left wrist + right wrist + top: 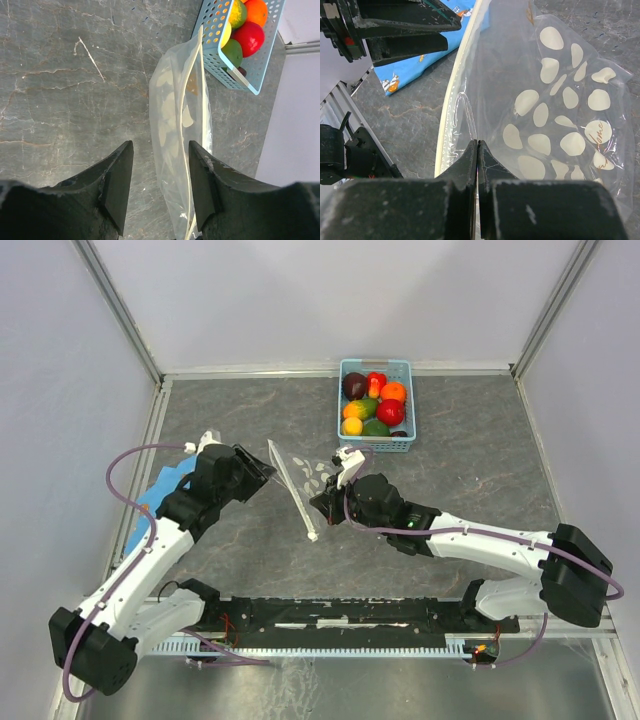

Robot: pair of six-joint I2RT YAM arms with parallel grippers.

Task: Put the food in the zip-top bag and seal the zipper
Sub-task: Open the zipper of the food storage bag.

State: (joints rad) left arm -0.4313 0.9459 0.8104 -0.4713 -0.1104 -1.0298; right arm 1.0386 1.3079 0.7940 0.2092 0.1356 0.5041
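The grey surface (450,460) is bounded at the far side and at both flanks by metal rails below pale walls. Broad bare room is left to the right of the basket and between the bag and the arms' bases. The light-blue basket (342,400) is set near the far edge, right of centre. At the left edge the room is narrower: a blue cloth (160,490) lies there, partly covered by the left arm.

The zip-top bag (305,478) is held up off the surface near the middle, between the two arms and just short of the basket. The right fingers (338,472) are pressed fully together on the clear film close to the zipper (292,490). The left fingers (258,470) are parted about halfway with nothing gripped. In the left wrist view the bag passes close by one of them, but contact cannot be told.

The bag's lower end is cut off in both wrist views. The food (375,405) is piled in the basket, so several pieces are half hidden by their neighbours, and only part of the basket is seen from the left wrist.

The bag is clear and crinkled, printed with white oval spots. Its zipper is seen as a thin cream strip curving along the mouth, which gapes slightly.
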